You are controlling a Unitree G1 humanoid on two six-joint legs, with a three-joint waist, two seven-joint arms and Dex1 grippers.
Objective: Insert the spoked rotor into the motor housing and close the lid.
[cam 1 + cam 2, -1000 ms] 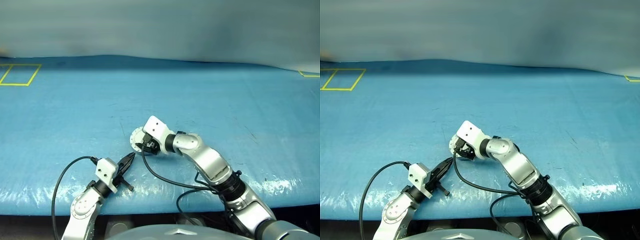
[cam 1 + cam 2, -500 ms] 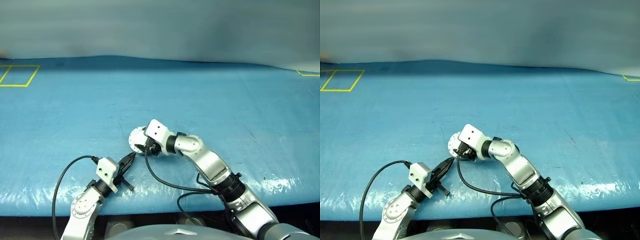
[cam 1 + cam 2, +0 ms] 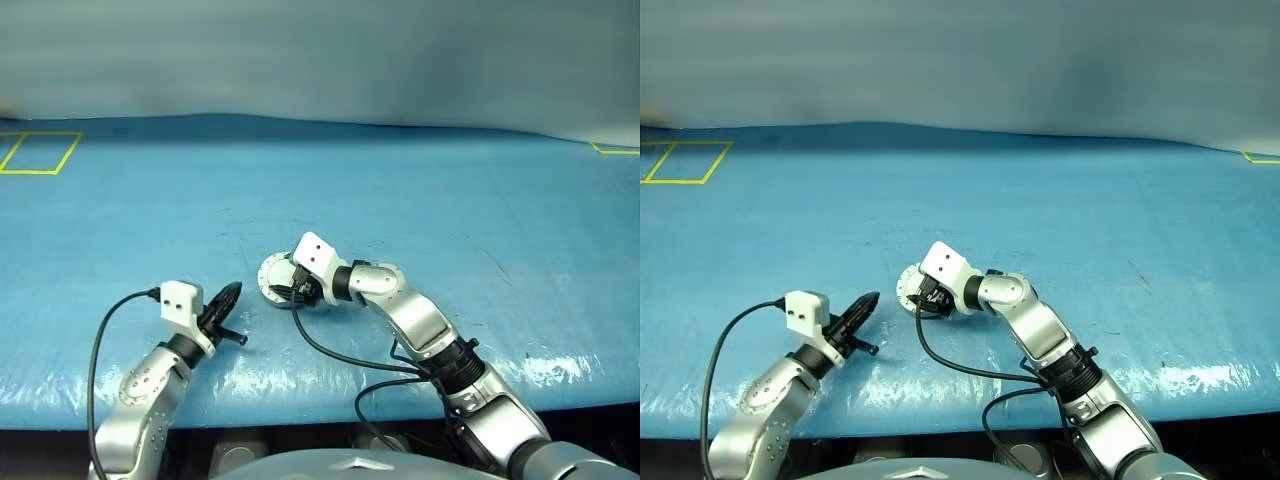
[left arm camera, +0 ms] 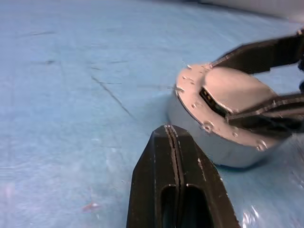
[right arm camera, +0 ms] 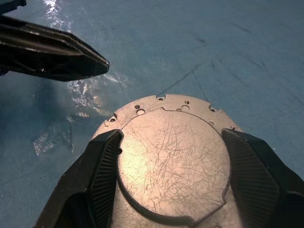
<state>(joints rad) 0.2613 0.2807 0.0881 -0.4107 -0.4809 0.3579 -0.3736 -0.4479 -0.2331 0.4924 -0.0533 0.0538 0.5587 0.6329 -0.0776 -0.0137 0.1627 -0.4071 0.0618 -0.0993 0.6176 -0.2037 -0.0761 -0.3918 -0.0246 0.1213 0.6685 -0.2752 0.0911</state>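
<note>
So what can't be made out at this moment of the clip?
- The spoked rotor: hidden if inside; the lid covers the motor housing in both wrist views.
- Whether the lid is fully seated: head views too small, the right hand is over it.
- Whether the right hand's fingers clamp the lid or just flank it.
- The left hand is shut and empty.

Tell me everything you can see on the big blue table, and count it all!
Table cover: one, blue, spread across the whole view.
Tape outlines: two, yellow, at the far left and far right corners.
Motor housing: one, silver, near the front middle.
Lid: one, scratched silver, closed on top of the housing.
Left gripper: one, black fingers shut, empty, beside the housing and apart from it.
Right gripper: one, black fingers either side of the lid.
</note>
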